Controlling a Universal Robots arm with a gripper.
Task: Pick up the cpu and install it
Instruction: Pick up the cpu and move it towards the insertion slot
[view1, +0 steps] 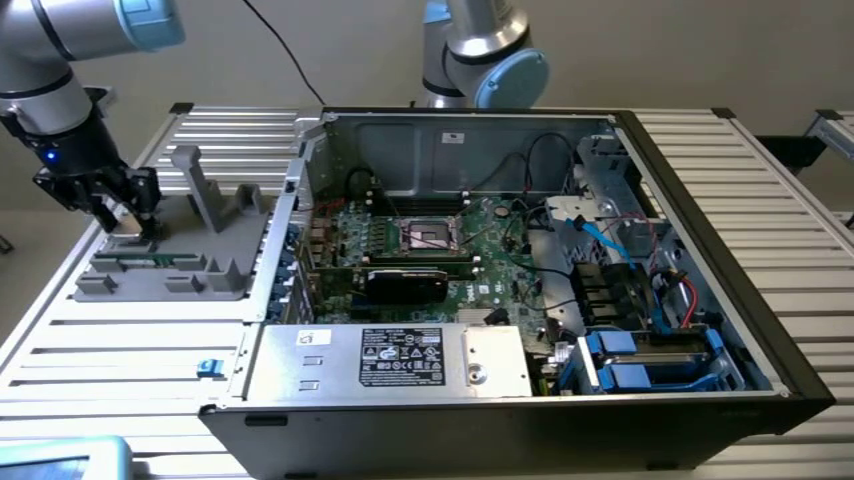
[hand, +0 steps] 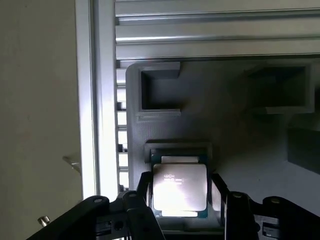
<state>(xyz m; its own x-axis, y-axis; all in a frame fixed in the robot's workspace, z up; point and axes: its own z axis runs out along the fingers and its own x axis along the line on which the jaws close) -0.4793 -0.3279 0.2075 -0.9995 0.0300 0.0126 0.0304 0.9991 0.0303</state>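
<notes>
The cpu (hand: 179, 189), a small square chip with a pale metal top, is held just above a recess of the grey holder tray (hand: 225, 130). My gripper (hand: 180, 181) straddles it, one finger against each of two opposite edges, shut on the chip as it is lifted out of the tray. In the exterior view the gripper (view1: 123, 215) reaches down onto the far-left corner of that grey tray (view1: 200, 265), left of the open computer case. The black-framed motherboard socket (view1: 434, 236) lies open in the middle of the case.
The open computer case (view1: 694, 300) fills the slatted table's middle, with cables, blue drive bays and a silver labelled box (view1: 400, 360) at its front. Upright grey posts (view1: 194, 180) rise from the tray. A second robot arm (view1: 487, 60) stands behind the case.
</notes>
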